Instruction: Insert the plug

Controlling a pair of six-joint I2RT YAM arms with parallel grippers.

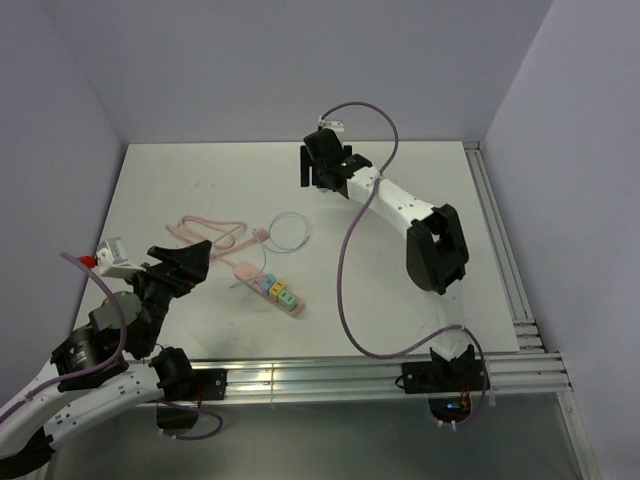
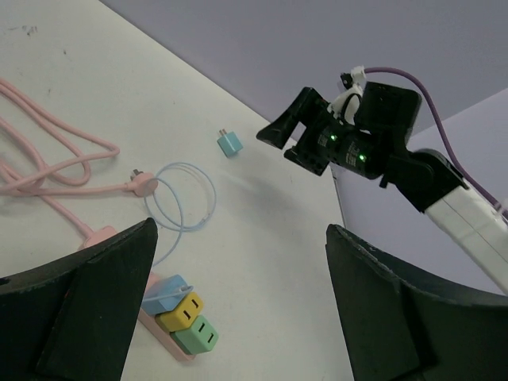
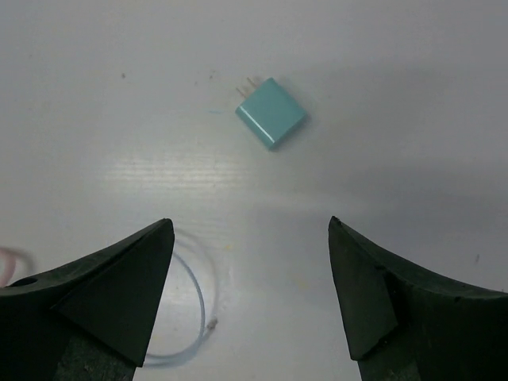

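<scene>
A small teal plug [image 3: 271, 113] lies on the white table, prongs up-left, ahead of my open right gripper [image 3: 249, 222]. It also shows in the left wrist view [image 2: 230, 144], just before the right gripper [image 2: 305, 135]. In the top view the right gripper [image 1: 318, 170] hangs over the far middle of the table and hides the plug. The pink power strip [image 1: 268, 287] carries blue, yellow and green cubes [image 2: 181, 310]. My left gripper [image 1: 190, 260] is open and empty, to the left of the strip; in its own view [image 2: 240, 230] it looks over the strip.
The strip's pink cord [image 1: 205, 232] loops to the left and ends in a pink plug [image 2: 143, 184]. A thin light-blue cable loop [image 1: 308, 235] runs from the blue cube; its loose end [image 3: 211, 324] lies near my right gripper's left finger. Grey walls enclose the table.
</scene>
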